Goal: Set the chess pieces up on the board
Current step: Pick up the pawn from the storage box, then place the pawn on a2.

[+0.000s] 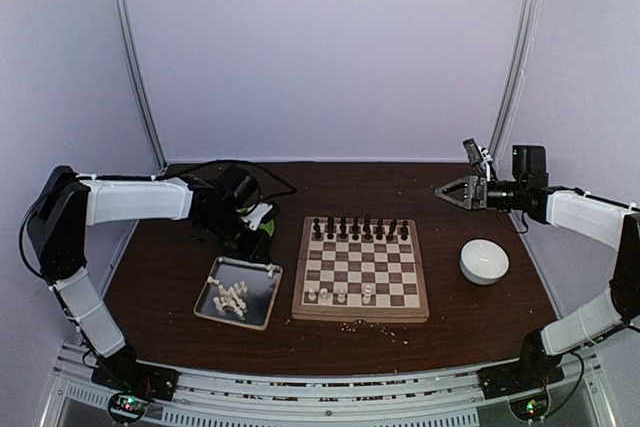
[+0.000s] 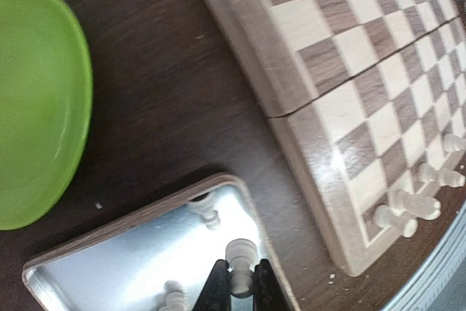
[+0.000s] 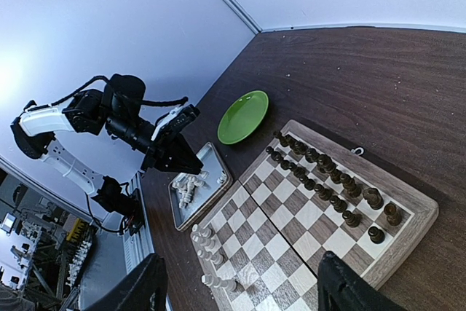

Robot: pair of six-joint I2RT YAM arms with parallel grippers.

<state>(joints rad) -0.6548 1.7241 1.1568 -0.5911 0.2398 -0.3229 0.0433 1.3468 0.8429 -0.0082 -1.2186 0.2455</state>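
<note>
Nearest my side of the dark wooden table (image 1: 160,277), pale crumbs (image 1: 352,325) lie scattered just in front of the chessboard (image 1: 360,265). To the left of the board, and just beside it, sits a silver rectangular metal tray (image 1: 258,309). It holds a loose heap of cream-white chessmen (image 1: 232,298), most of them lying on their sides towards its near left. On the board's near rank I see a short row of white pieces (image 1: 341,295) standing upright at the left end. The far two ranks are filled with dark chessmen (image 1: 360,229), also upright. The middle squares show only the light and dark checks. Right of the board, apart from it, stands a white bowl (image 1: 470,269); I cannot judge its contents from these angles. The left gripper (image 2: 238,282) is over the tray's far right corner, its black fingers clamped on a single cream-white pawn-like piece (image 2: 241,256). I cannot tell whether that piece touches the tray floor. Another white man (image 2: 208,215) lies close by in that corner. Beyond the tray is a green plate (image 2: 40,107), its visible face plain green. Farthest out, the right gripper (image 1: 455,179) hangs in the air above the table's far right, jaws spread wide with nothing between them.
</note>
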